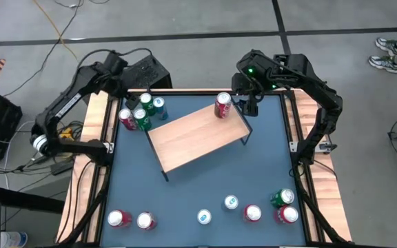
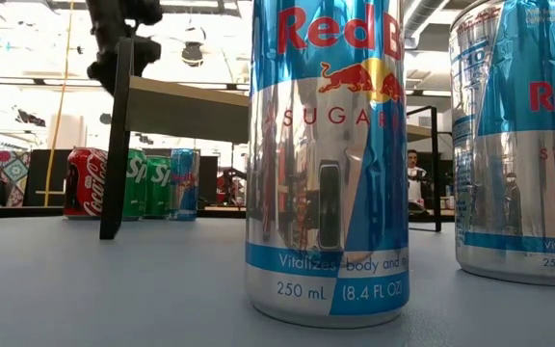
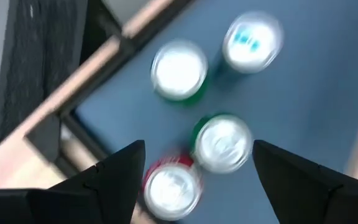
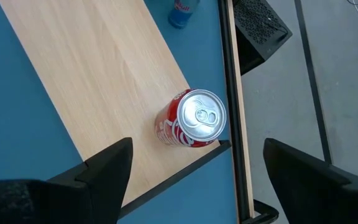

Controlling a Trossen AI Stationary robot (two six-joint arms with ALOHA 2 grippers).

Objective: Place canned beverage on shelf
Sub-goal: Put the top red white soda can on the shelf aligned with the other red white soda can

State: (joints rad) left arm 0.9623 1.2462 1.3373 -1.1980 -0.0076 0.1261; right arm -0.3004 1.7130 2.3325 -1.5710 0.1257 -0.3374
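The shelf, a light wood board on thin black legs, stands slantwise mid-table. One red can stands upright on the board's far right corner. My right gripper hovers open above that can, touching nothing. At the far left of the table stand a red can, two green cans and a blue can. My left gripper hangs open over this group, pointing steeply down, its fingers above the red can and the nearer green one.
Several more cans stand along the near edge: two at the left, silver-blue ones in the middle, and red and green ones at the right. The tabletop's wooden rim runs close to the far-left cans.
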